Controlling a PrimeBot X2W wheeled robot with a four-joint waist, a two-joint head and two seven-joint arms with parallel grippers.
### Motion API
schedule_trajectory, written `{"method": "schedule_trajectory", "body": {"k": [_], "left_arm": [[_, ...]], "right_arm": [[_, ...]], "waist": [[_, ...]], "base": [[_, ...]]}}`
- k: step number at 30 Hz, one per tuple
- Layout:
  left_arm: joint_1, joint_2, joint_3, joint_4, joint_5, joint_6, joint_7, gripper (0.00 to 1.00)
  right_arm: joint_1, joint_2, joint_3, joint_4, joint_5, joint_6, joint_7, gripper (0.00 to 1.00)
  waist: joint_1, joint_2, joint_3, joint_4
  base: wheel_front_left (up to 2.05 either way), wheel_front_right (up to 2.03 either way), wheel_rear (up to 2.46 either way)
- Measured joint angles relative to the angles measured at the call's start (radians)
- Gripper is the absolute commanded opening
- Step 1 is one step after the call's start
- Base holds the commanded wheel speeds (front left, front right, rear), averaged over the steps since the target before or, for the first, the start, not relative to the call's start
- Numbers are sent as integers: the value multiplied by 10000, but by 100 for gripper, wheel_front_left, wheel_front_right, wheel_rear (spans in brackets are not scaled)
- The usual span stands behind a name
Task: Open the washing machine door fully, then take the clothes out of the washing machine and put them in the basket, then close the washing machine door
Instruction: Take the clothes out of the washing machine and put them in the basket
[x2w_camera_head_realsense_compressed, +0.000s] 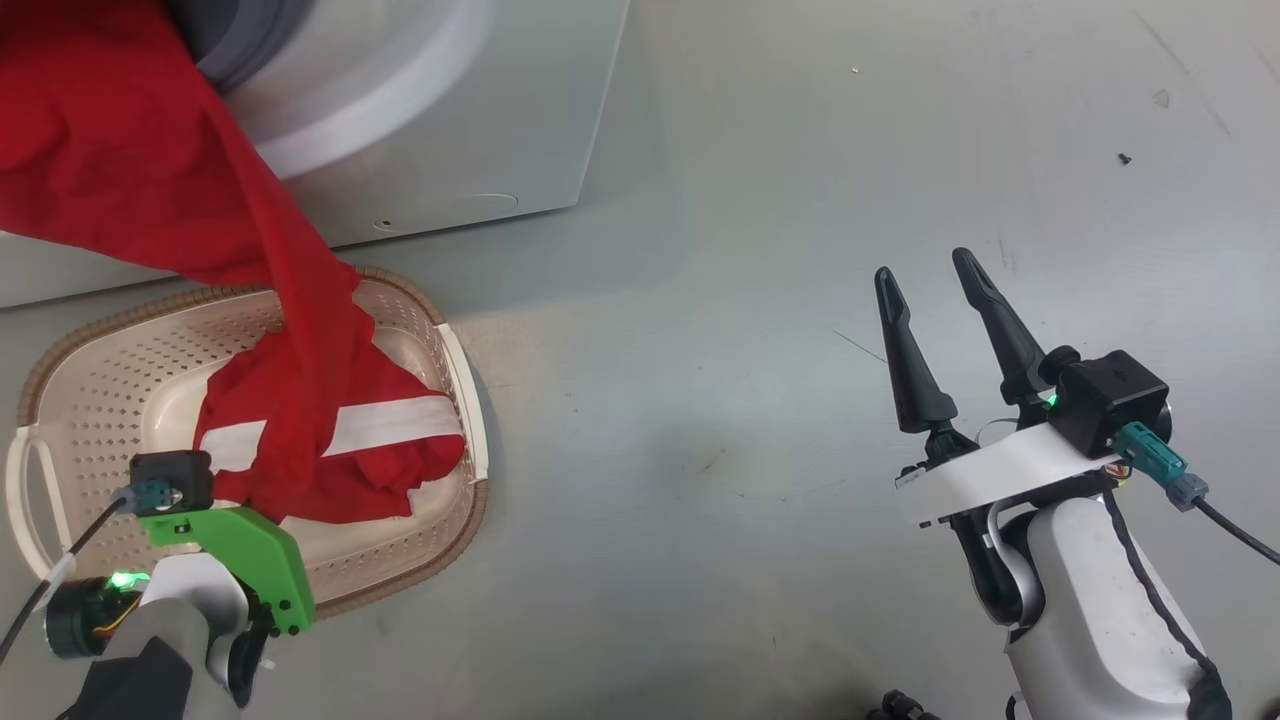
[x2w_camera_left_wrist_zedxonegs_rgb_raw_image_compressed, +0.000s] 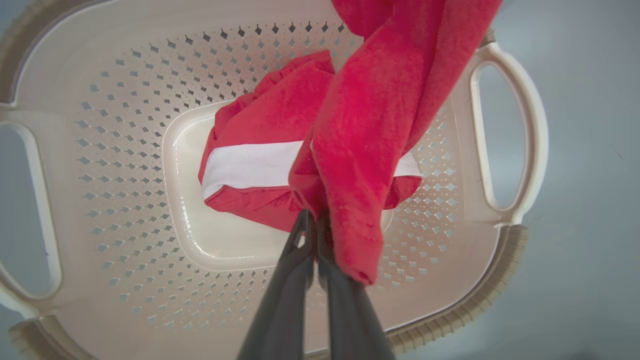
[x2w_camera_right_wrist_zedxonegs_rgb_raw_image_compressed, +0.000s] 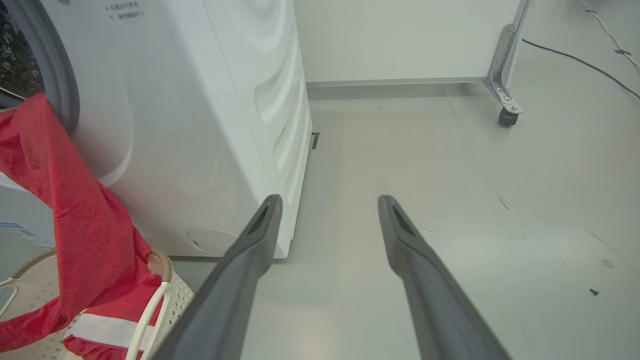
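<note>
Clamping the red garment (x2w_camera_left_wrist_zedxonegs_rgb_raw_image_compressed: 360, 125) over the basket (x2w_camera_left_wrist_zedxonegs_rgb_raw_image_compressed: 125, 125), the left gripper (x2w_camera_left_wrist_zedxonegs_rgb_raw_image_compressed: 312, 220), we judge, readies a drop; the right gripper (x2w_camera_head_realsense_compressed: 925, 265) stands splayed, empty.

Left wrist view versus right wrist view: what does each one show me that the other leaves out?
Left wrist view adds: the left gripper shut on the clothes, over the basket with both handles. Right wrist view adds: the open right gripper, the washing machine with its white side, a caster wheel on the floor. Shared: the red clothes and the basket.
</note>
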Motion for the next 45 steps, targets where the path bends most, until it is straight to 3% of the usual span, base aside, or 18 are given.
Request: {"method": "schedule_trajectory", "body": {"k": [10,22,23,25,26,27,37,45], "left_arm": [[-120,410,-433,1081,859,545,441,0],[-411,192,-366,1651,658,376,219,1],[-492,176,-360,1661,591,366,146,30],[-666,173,-351,1751,579,272,77,46],[-738,167,-351,1841,579,207,67,65],[-793,155,-341,1954,556,180,65,100],[-815,155,-59,2604,263,-67,-639,100],[-1058,182,-17,2387,-10,-395,-1965,100]], "right_arm": [[0,0,-25,10,-90,0,0,100],[-1,0,-17,50,-176,2,0,100],[-1,0,-12,56,-201,2,0,100],[-2,0,6,71,-201,2,0,100],[-4,0,10,86,-201,4,0,100],[-8,0,10,115,-201,4,0,100],[-17,-2,13,219,-194,75,0,100],[-23,-4,-123,347,-176,77,0,100]], "waist": [[0,0,10,113],[0,0,-79,231],[0,0,-89,236],[0,0,-112,243],[0,0,-129,247],[0,0,-153,251],[0,0,-573,341],[0,0,-1096,625]], "base": [[0,0,0],[0,0,0],[0,0,0],[0,0,0],[0,0,0],[0,0,0],[0,0,0],[0,0,0]]}}
